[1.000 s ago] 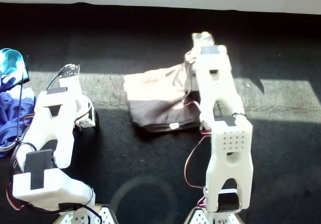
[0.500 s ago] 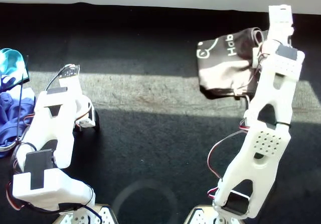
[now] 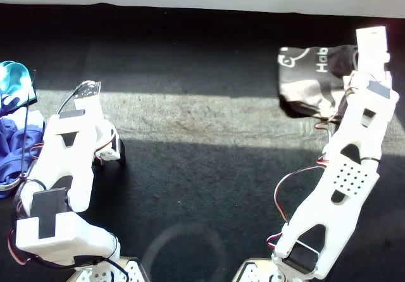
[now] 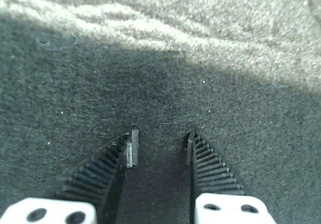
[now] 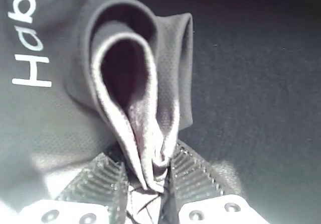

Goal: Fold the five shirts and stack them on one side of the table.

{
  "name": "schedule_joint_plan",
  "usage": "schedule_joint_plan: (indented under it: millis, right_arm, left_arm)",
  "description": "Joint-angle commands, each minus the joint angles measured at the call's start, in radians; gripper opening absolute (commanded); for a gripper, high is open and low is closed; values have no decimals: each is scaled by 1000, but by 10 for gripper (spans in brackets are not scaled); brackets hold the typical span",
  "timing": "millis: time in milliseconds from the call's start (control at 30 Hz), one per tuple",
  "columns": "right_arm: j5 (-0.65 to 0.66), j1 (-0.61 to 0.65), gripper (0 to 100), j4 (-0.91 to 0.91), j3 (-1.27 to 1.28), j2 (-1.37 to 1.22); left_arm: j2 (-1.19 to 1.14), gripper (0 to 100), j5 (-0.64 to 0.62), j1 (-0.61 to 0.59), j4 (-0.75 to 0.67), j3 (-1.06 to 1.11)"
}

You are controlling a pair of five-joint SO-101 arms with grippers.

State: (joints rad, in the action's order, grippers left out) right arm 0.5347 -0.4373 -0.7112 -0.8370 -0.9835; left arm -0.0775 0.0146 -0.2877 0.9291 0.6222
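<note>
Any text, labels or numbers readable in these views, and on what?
On the shirt: white lettering, cut off by the fold, so no whole word reads.
Beside it in the high view: a white outline drawing, not text.
Elsewhere: none.

folded shirt point(image 3: 310, 83) sits far right on the table point(image 3: 190, 187) in the right gripper point(image 5: 148, 157), shirt pile point(image 3: 12, 127) at the left edge

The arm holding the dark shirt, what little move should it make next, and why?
Probably lower the folded shirt onto the table and let go: the right gripper is shut on its folded edge, and the shirt is at the table's far right side.
</note>
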Motion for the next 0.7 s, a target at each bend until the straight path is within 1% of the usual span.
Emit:
schedule_joint_plan:
  millis: [0, 133, 167, 233, 300, 333, 500, 600, 667]
  right_arm:
    - [12, -5, 5, 35, -50, 16]
    - [11, 18, 9, 30, -50, 24]
    - [9, 19, 22, 28, -50, 25]
    - [9, 21, 96, -19, -58, 27]
    - [8, 19, 184, -104, -116, 25]
    - [8, 19, 201, -148, -154, 25]
    - [5, 22, 190, -269, -380, 25]
    - [-80, 22, 191, -337, -527, 25]
    - [-130, 22, 194, -440, -622, 25]
  left_arm:
    - [-1, 168, 0, 5, -31, 2]
    - [-1, 168, 0, 21, -31, 7]
    - [-1, 168, 0, 21, -32, 8]
    - [-1, 168, 0, 21, -32, 10]
    - [-1, 168, 0, 21, -32, 10]
    - [-1, 168, 0, 21, -32, 10]
    - [-1, 168, 0, 21, -32, 10]
    - [-1, 168, 0, 21, -32, 10]
    - [-1, 168, 0, 21, -32, 10]
